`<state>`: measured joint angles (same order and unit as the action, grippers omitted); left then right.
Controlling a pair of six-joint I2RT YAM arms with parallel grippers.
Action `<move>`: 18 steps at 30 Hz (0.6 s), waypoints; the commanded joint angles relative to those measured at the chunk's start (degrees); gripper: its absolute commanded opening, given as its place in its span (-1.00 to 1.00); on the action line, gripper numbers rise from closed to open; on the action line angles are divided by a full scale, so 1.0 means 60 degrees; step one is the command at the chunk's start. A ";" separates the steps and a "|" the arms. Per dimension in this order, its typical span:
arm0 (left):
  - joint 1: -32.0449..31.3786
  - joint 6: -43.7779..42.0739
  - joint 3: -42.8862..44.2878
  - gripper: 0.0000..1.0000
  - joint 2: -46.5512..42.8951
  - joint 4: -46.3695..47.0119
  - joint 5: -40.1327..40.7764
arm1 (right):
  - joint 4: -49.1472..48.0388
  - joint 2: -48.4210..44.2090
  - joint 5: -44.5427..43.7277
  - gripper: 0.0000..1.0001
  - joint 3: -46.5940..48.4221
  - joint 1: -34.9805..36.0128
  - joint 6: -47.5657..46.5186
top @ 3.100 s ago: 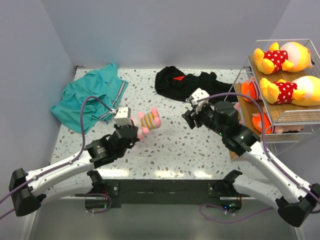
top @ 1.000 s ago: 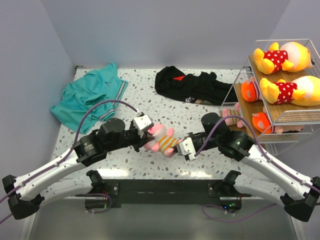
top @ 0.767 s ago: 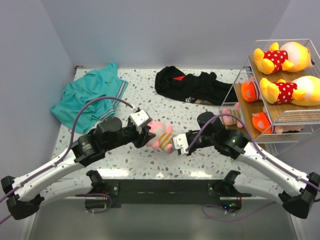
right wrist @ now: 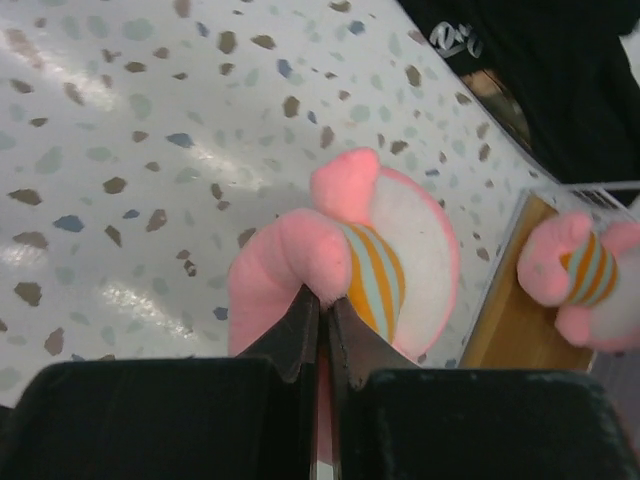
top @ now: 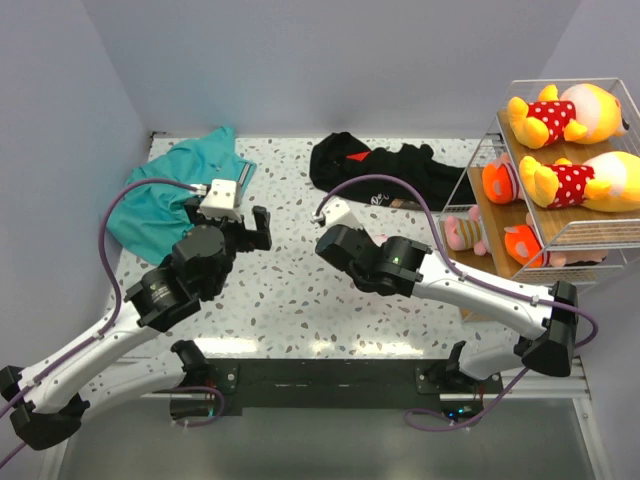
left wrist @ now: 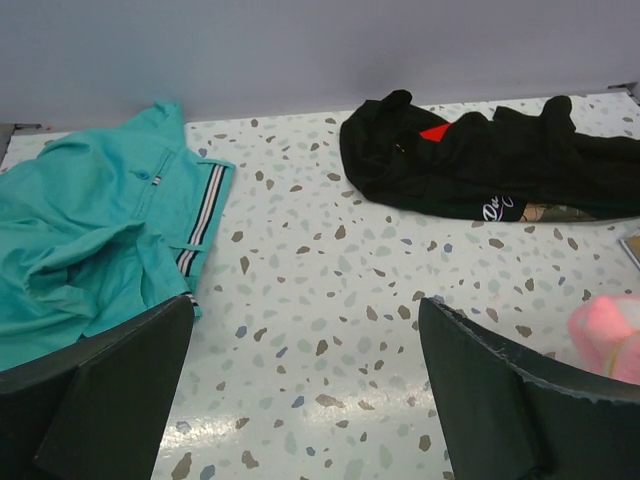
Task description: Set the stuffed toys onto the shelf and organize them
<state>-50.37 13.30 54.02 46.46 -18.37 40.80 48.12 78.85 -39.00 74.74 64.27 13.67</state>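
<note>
My right gripper (right wrist: 322, 298) is shut on a pink pig (right wrist: 345, 265) in an orange-striped top, pinching a fold of its plush well above the table. In the top view my right arm hides this pig. It also shows as a pink blob (left wrist: 608, 335) at the right edge of the left wrist view. My left gripper (left wrist: 305, 330) stands wide open over bare table with nothing between its fingers. The shelf (top: 487, 222) stands at the right. Two yellow bears (top: 565, 115) (top: 590, 180) lie on its top tier, and another pig (top: 460, 230) lies on a lower board.
A teal polo shirt (top: 175, 195) lies crumpled at the back left, just beyond my left gripper. A black garment with a red mark (top: 385, 165) is spread at the back centre. Orange plush parts (top: 520, 243) show on the shelf's lower tier. Walls close the back and sides.
The left gripper has let go of the pig, opened wide and drawn back to the left. The right gripper has shut on the pig and holds it near mid-table.
</note>
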 commanded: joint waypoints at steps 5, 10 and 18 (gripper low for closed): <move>0.0031 -0.0254 -0.0214 1.00 -0.0784 0.0322 0.0818 | 0.7066 0.1477 -0.4558 -1.00 0.1739 -0.0047 0.6318; 0.0031 -0.0107 -0.0361 1.00 -0.0931 0.0440 0.0247 | 0.6305 0.1755 -0.4412 -1.00 0.0713 -0.0691 0.5645; 0.0074 -0.0473 -0.0376 0.99 -0.0976 0.0689 0.0233 | 0.6028 0.1682 -0.4559 -1.00 -0.0328 -0.2375 0.5103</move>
<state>-50.28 11.88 51.29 40.69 -17.23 42.65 75.96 89.73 -62.24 73.87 54.41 43.00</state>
